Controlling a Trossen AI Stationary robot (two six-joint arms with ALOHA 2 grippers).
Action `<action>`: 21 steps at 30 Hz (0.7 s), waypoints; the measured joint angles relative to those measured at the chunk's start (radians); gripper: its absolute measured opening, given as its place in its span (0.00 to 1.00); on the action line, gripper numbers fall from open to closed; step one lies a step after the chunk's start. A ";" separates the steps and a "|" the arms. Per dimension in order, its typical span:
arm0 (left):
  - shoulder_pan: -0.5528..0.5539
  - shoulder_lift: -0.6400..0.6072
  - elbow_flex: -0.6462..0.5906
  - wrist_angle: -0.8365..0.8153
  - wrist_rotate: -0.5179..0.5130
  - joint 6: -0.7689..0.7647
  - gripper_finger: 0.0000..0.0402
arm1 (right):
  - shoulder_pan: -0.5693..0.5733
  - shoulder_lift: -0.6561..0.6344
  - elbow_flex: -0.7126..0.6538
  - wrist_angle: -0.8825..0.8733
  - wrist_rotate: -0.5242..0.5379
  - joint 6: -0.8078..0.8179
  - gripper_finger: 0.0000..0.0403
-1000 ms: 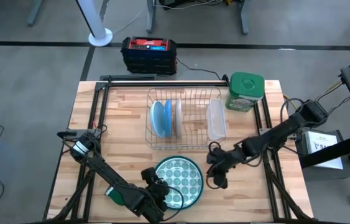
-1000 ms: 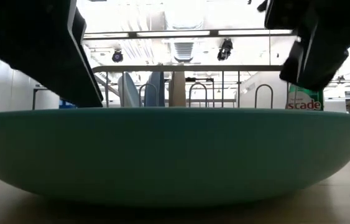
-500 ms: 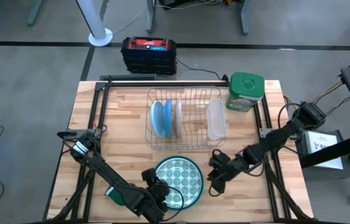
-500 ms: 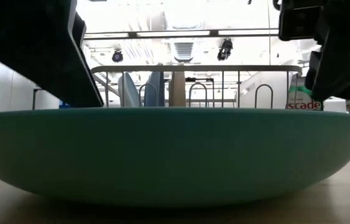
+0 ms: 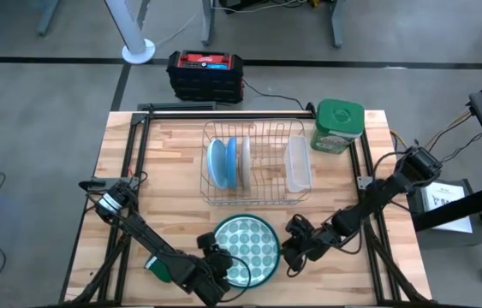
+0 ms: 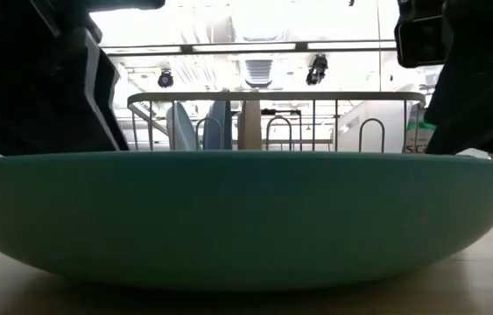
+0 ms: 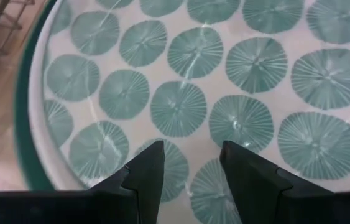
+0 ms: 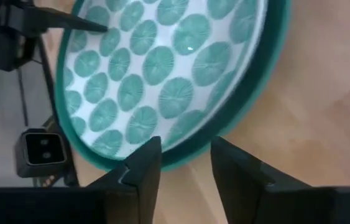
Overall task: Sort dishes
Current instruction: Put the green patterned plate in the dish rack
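Observation:
The largest plate [image 5: 246, 245], white with teal round patterns and a teal-green rim, lies flat on its base at the table's near middle and fills the low view [image 6: 246, 219]. My left gripper [image 5: 217, 267] is open over the inside of the plate by its near-left rim [image 7: 190, 169]. My right gripper [image 5: 294, 251] is open beside the plate's right rim, which lies just ahead of its fingertips [image 8: 184, 163]. A light blue plate [image 5: 217, 162] and a white plate [image 5: 245, 158] stand on edge in the wire rack [image 5: 253, 198]. My left gripper hangs over the plate's patterned inner face [image 7: 181, 112] near the rim, fingers pointing down at it. I cannot tell whether the fingertips touch it.
A clear container [image 5: 298, 164] sits at the rack's right side. The green-lidded container [image 5: 337, 126] stands at the far right corner. A small green sponge [image 5: 158, 269] lies beside my left arm. A black and red box [image 5: 205, 74] sits on the floor beyond the far edge.
My right gripper has moved toward the table's near edge and down, closing in on the large plate's right rim. The plate has stayed in place.

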 joint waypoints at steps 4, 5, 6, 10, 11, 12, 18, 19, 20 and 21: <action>0.000 -0.002 -0.025 0.058 -0.005 0.029 0.39 | -0.001 0.034 0.000 0.036 0.004 0.011 0.40; 0.000 -0.002 -0.027 0.065 -0.005 0.034 0.39 | -0.001 0.039 0.000 0.038 0.005 0.016 0.42; 0.000 -0.002 -0.030 0.072 -0.005 0.039 0.39 | -0.001 0.041 0.000 0.036 0.007 0.018 0.43; 0.000 -0.002 -0.039 0.098 -0.003 0.067 0.39 | -0.001 0.046 0.000 0.042 0.042 0.018 0.46; 0.000 -0.002 -0.043 0.109 -0.004 0.077 0.39 | -0.002 0.046 0.000 0.044 0.053 0.015 0.46; 0.000 -0.002 -0.049 0.121 -0.006 0.084 0.39 | -0.006 0.046 0.000 0.045 0.055 0.012 0.46; 0.002 0.000 -0.070 0.166 -0.009 0.087 0.39 | -0.026 0.055 0.000 0.052 0.057 -0.006 0.46; 0.002 0.000 -0.071 0.170 -0.009 0.087 0.39 | -0.027 0.061 0.000 0.054 0.057 -0.006 0.46; 0.002 0.000 -0.071 0.171 -0.009 0.087 0.39 | -0.030 0.067 0.000 0.065 0.057 -0.007 0.46; 0.002 0.001 -0.071 0.171 -0.010 0.087 0.39 | -0.031 0.075 0.000 0.077 0.057 -0.007 0.47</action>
